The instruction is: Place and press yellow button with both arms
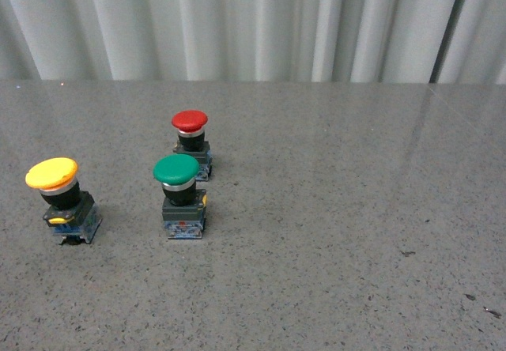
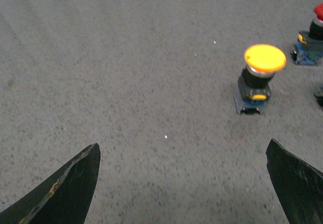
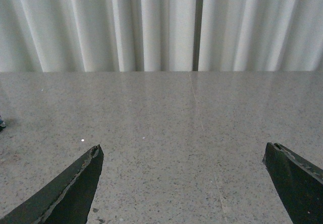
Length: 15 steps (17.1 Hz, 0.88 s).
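The yellow button (image 1: 62, 199) stands upright at the table's left, with a yellow mushroom cap, black neck and grey-blue base. It also shows in the left wrist view (image 2: 258, 78), ahead of the gripper and off to one side. My left gripper (image 2: 182, 151) is open and empty over bare table, well short of the button. My right gripper (image 3: 182, 151) is open and empty over bare table facing the curtain; the button is not in its view. Neither arm shows in the front view.
A green-capped button (image 1: 182, 196) stands right of the yellow one, and a red-capped button (image 1: 191, 142) stands just behind it. The red one's edge shows in the left wrist view (image 2: 314, 37). A white curtain (image 1: 253, 23) hangs behind the grey speckled table (image 1: 356, 209).
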### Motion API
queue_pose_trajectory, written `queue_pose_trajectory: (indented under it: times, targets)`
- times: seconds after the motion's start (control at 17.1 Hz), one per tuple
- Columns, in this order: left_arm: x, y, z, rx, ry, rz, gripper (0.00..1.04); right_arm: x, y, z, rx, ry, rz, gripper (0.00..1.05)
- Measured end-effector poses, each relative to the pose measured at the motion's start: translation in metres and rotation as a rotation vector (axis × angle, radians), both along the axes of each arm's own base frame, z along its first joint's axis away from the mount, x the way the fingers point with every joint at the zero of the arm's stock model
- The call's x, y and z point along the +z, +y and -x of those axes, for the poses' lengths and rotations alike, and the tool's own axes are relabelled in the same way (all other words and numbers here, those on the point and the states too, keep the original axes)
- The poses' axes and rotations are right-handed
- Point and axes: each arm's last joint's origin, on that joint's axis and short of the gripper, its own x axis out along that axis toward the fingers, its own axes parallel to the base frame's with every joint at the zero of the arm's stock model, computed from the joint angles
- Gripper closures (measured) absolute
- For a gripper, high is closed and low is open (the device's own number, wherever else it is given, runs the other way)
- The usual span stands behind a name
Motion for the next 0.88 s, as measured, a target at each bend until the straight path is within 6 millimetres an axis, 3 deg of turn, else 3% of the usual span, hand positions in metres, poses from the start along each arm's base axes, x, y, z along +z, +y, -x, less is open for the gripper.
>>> queue_pose_trajectory:
  times: [0.18,0.29,0.41,0.53,0.7,0.88]
  targets:
    - [0.047,-0.009,-0.035,-0.05,-0.144,0.008,0.07,0.0,0.0,0.0,0.0,0.001,0.0,0.07]
    - [0.062,-0.026,-0.079,-0.162,-0.12,-0.015,0.07,0.0,0.0,0.0,0.0,0.0,0.0,0.07]
    - [0.054,-0.044,-0.121,-0.247,0.022,-0.024,0.07,0.0,0.0,0.0,0.0,0.0,0.0,0.07]
    - [0.041,-0.057,-0.149,-0.278,0.138,-0.012,0.07,0.0,0.0,0.0,0.0,0.001,0.0,0.07]
    - [0.019,-0.06,-0.16,-0.232,0.232,0.023,0.07,0.0,0.0,0.0,0.0,0.0,0.0,0.07]
    - [0.011,-0.051,-0.157,-0.168,0.239,0.07,0.07,0.0,0.0,0.0,0.0,0.001,0.0,0.07]
